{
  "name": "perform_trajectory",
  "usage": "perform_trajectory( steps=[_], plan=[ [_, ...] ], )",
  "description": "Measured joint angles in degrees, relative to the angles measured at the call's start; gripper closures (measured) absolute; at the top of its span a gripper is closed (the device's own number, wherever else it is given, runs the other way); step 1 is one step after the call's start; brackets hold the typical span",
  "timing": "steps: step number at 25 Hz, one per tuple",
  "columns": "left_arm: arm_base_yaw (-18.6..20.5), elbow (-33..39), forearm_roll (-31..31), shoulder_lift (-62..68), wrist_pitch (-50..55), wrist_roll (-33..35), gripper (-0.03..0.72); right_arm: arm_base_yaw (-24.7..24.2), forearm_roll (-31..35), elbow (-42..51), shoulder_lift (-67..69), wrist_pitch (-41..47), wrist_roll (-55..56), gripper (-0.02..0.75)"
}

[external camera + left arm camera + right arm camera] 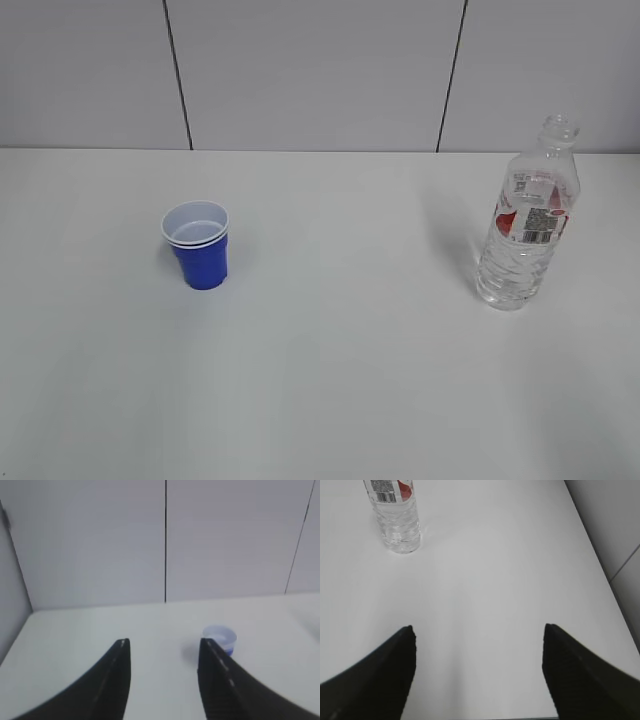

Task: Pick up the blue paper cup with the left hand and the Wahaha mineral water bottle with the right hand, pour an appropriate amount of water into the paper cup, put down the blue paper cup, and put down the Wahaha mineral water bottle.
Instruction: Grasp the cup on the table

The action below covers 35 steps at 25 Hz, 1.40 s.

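The cup (199, 245) stands upright on the white table (330, 380), on the left part of the exterior view. It is deep blue outside and white inside, and two white rims show at the top, so it looks like two cups, one inside the other. The bottle (527, 222) stands upright far to the right, well apart from the cup. It is clear and ribbed, its neck has no cap, and a red-and-white label goes around it near the shoulder. A soft shadow falls to the left of it on the table. Behind the table there is a grey wall (320, 70) with two dark vertical seams.

No arm shows in the exterior view. In the left wrist view the left tool (164, 647) has its two black fingers (115, 680) spread apart with nothing between them. It is above the table, and the cup (220, 639) is further ahead, a little blurred, just beside the tip of the right-hand finger in the picture but not touching it.

In the right wrist view the right tool (477, 630) is spread wide and holds nothing. The bottle (395, 515) is ahead of it at the upper left, with its top cut off by the edge of the picture, well apart from the fingers. The right edge of the table runs along the wall there.
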Motion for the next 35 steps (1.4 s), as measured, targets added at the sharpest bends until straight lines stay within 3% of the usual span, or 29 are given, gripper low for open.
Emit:
perform_trajectory(
  steps=[6, 15, 27, 29, 35],
  plan=[
    [0.0, 0.0, -3.1, 0.58, -15.66, 0.13, 0.32, 0.0, 0.0, 0.0, 0.0, 0.0, 0.0, 0.15],
    [-1.17, 0.0, -3.9, 13.55, -26.89, 0.35, 0.308, 0.0, 0.0, 0.0, 0.0, 0.0, 0.0, 0.15],
    [-11.62, 0.0, 0.12, 33.65, -45.5, 0.56, 0.302, 0.0, 0.12, -0.29, 0.0, -0.62, 0.0, 0.15],
    [-13.68, 0.0, 1.78, 35.68, -47.52, 0.56, 0.301, 0.0, 0.91, -1.14, 0.0, -4.12, 0.0, 0.15],
    [-17.9, 0.0, 3.21, 42.75, -53.12, 0.56, 0.301, 0.0, 5.95, -2.32, 0.0, -25.49, 0.0, 0.15]
  ],
)
